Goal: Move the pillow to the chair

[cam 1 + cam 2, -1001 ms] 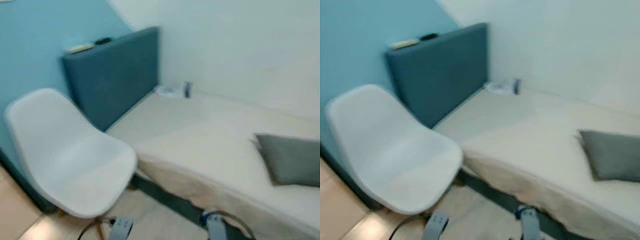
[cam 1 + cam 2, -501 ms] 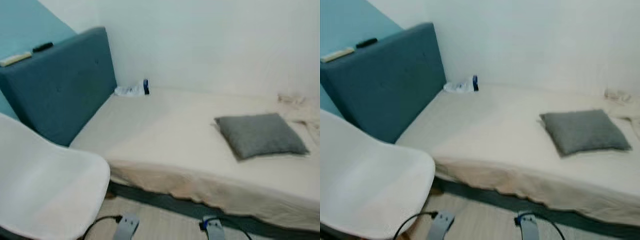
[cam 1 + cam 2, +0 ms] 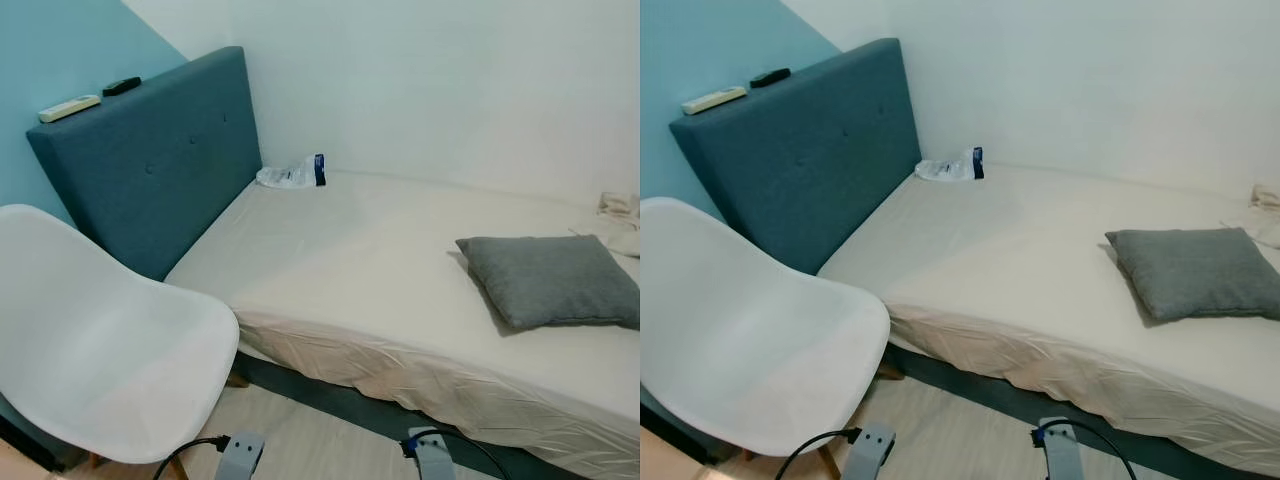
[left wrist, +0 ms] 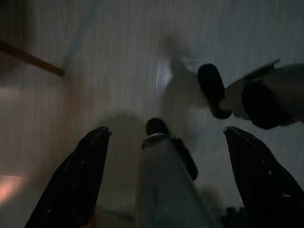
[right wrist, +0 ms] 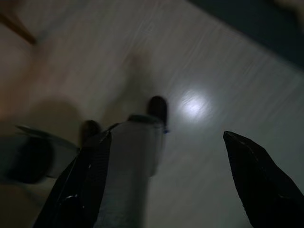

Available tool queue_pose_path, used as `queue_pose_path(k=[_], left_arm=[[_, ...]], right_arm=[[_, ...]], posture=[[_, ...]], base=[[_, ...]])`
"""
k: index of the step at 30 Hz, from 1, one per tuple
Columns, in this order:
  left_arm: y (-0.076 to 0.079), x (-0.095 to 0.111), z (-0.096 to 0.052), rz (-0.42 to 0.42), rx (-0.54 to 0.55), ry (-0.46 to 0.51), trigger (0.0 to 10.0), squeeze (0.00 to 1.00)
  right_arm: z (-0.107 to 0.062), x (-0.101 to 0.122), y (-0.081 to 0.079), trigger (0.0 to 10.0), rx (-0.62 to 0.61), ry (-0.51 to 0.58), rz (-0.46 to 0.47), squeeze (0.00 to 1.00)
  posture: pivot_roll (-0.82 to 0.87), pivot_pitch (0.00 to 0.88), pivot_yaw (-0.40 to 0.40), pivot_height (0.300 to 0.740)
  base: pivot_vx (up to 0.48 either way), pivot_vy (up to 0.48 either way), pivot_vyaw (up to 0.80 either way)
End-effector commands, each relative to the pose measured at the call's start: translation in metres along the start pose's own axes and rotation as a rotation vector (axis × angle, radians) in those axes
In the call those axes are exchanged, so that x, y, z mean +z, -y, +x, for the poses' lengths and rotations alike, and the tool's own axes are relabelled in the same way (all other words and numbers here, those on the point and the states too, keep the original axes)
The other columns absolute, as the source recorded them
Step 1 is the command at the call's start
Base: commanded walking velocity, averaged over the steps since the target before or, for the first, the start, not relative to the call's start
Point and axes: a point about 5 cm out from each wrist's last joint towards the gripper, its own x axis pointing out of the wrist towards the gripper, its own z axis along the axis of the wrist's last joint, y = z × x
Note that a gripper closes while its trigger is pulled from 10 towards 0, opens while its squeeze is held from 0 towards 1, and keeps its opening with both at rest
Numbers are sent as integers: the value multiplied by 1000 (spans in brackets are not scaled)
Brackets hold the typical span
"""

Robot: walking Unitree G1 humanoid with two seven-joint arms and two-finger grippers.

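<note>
Now: pillow [image 3: 548,280] on bed [image 3: 370,260] | left gripper [image 4: 164,137], right gripper [image 5: 164,142] released, well apart from it

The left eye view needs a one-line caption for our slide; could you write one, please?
Grey pillow lying on the cream bed, white chair standing empty beside the blue headboard.

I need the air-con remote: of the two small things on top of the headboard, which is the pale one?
The pale remote lies nearer the blue wall's side of the headboard; the other thing beside it, toward the bed, is a black object.
</note>
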Motion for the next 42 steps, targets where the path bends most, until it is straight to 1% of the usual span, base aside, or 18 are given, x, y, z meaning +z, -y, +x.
queue_pose_path(k=[1, 2, 4, 5, 7, 8, 9, 10, 11, 13, 18, 19, 22, 32, 42], left_arm=[[-4, -4, -1, -43, 43, -2, 10000, 0], [-4, -4, -1, -43, 43, -2, 10000, 0], [-7, -7, -2, -92, 65, -1, 10000, 0], [-7, -7, -2, -92, 65, -1, 10000, 0], [-9, -14, -3, -130, 74, -10, 10000, 0], [-8, -18, -4, -135, 74, -18, 10000, 0], [-8, -18, -4, -135, 74, -18, 10000, 0], [-7, -26, -5, -140, 68, -30, 10000, 0], [-7, -26, -5, -140, 68, -30, 10000, 0], [-5, -29, -6, -138, 61, -37, 10000, 0], [-3, -29, -6, -109, 40, -35, 10000, 0], [-4, -26, -5, -90, 33, -35, 10000, 0], [-5, -21, -4, -58, 26, -31, 10000, 0], [-9, -17, -4, -40, 32, -30, 10000, 0], [-5, -23, -5, -42, 16, -43, 10000, 0]], right_arm=[[1, 7, -4, 10000, 21, 20, -91, 0], [1, 7, -4, 10000, 21, 20, -91, 0], [1, 14, -7, 10000, 36, 34, -145, 0], [1, 14, -7, 10000, 36, 34, -145, 0], [2, 19, -9, 10000, 43, 48, -160, 0], [2, 22, -9, 10000, 43, 54, -159, 0], [2, 22, -9, 10000, 43, 54, -159, 0], [2, 26, -11, 10000, 45, 67, -150, 0], [2, 26, -11, 10000, 45, 67, -150, 0], [2, 27, -12, 10000, 45, 69, -150, 0], [2, 23, -10, 10000, 42, 58, -109, 0], [2, 21, -8, 10000, 38, 56, -87, 0], [1, 18, -6, 10000, 33, 53, -57, 0], [1, 16, -2, 10000, 21, 52, -29, 0], [1, 17, -2, 10000, 22, 48, -37, 0]], posture=[[17, 0, -58, 740], [17, 0, -58, 740], [43, 0, -79, 740], [43, 0, -79, 740], [51, 0, -84, 740], [50, 0, -83, 740], [50, 0, -83, 740], [45, 0, -78, 740], [45, 0, -78, 740], [43, 0, -76, 740], [34, 0, -67, 740], [15, 0, -49, 740], [2, 0, -38, 740], [-11, 0, -29, 740], [-1, 0, -36, 740]], base=[[0, 0, 0], [0, 0, 0], [0, 0, 0], [0, 0, 0], [0, 0, 0], [0, 0, 0], [0, 0, 0], [0, 0, 0], [0, 0, 0], [0, 0, 0], [0, 0, 0], [0, -416, 0], [0, -424, 0], [0, -422, 0], [0, -422, 0]])
